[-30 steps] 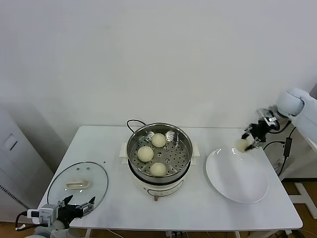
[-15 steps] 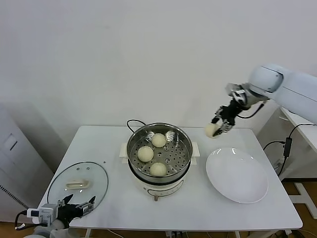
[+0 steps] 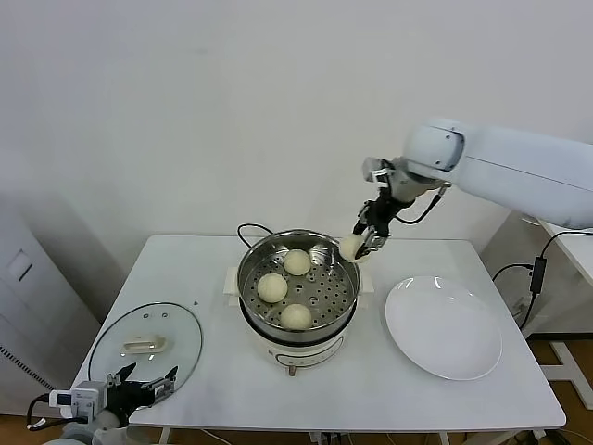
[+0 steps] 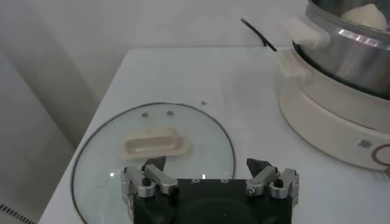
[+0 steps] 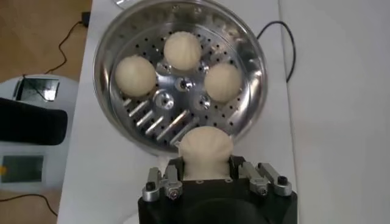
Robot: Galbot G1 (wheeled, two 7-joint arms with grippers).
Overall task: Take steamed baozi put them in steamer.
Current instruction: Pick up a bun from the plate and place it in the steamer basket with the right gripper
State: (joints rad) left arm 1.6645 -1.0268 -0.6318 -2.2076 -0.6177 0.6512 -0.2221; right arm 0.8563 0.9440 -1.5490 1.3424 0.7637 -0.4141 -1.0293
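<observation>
Carrying the fourth bun (image 3: pixel 351 247) in the right gripper (image 3: pixel 361 243), fingers closed on its sides, above the steamer (image 3: pixel 298 278) rim | three buns inside | aim for the bare perforated patch, lower before releasing | left gripper (image 4: pixel 209 175) parked, spread, near lid (image 4: pixel 152 146)

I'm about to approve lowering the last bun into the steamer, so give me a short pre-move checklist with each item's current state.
1. Grip: right gripper shut on the fourth baozi - ok.
2. Position: in the head view that baozi hangs at the steamer's far right rim, not yet clearly over the floor - not ok.
3. Free spot: three baozi sit inside; the perforated floor nearest the gripper is bare - ok.
4. Glass lid lies on the table, away from the steamer - ok.
5. Left gripper open, parked by the lid, away from the path - ok.
6. Plate holds no more buns - ok.
</observation>
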